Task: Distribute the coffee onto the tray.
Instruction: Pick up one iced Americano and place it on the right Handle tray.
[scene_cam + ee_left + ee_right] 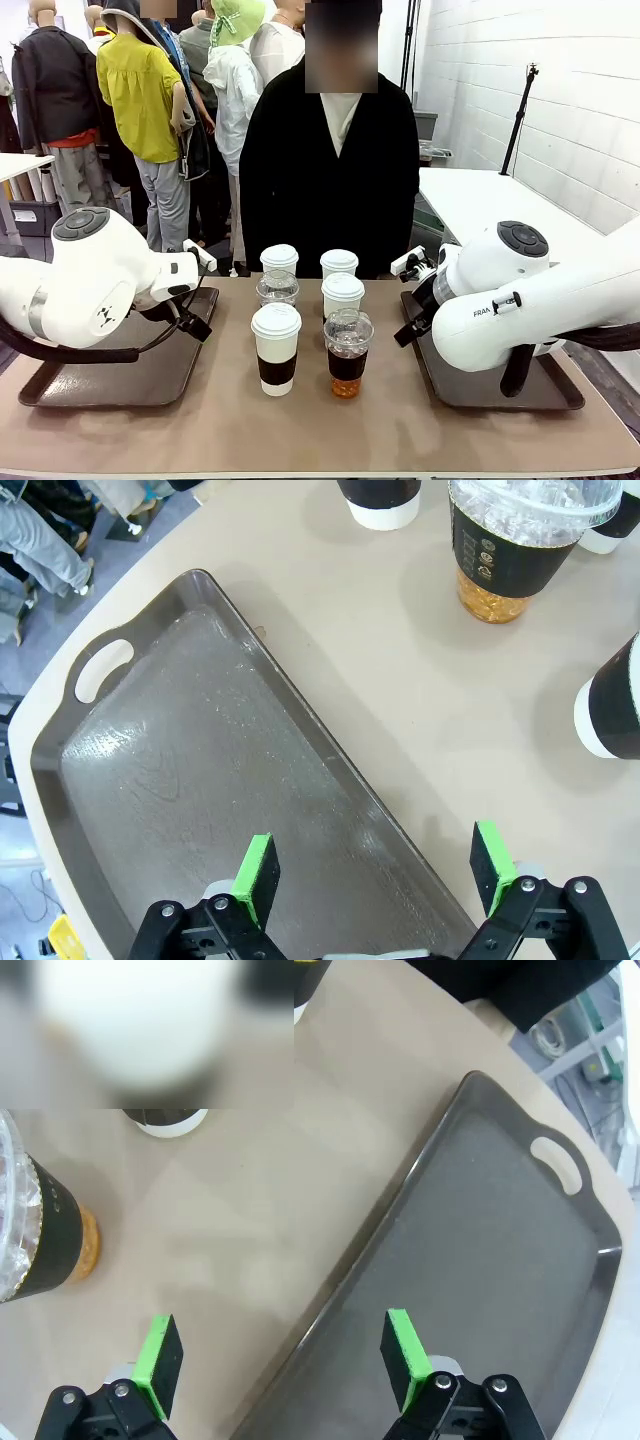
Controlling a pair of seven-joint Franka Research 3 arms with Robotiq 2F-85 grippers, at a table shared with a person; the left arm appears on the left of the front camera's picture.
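Hovering spread and empty: left tool [375, 865] straddling the inner rim of left tray [150, 780], right tool [285, 1355] same over right tray [500, 1240]. All six cups clustered on bench [200, 430] between the two tools, ahead of each and to its inner side, none on a tray yet. Paper cups [276, 348]: probably light, walls crushable, lids liable to pop; take mid-body at the dark band, gentle squeeze. Clear cups [348, 352]: thin slick plastic, looks iced, will slosh; grip on the dark sleeve below the dome, keep upright. Tight cluster, little finger room between neighbours; outer cups easiest. Paper-cup fill levels unknowable. Back rows half hidden behind front pair; nearest cups cut off at wrist-view edges.
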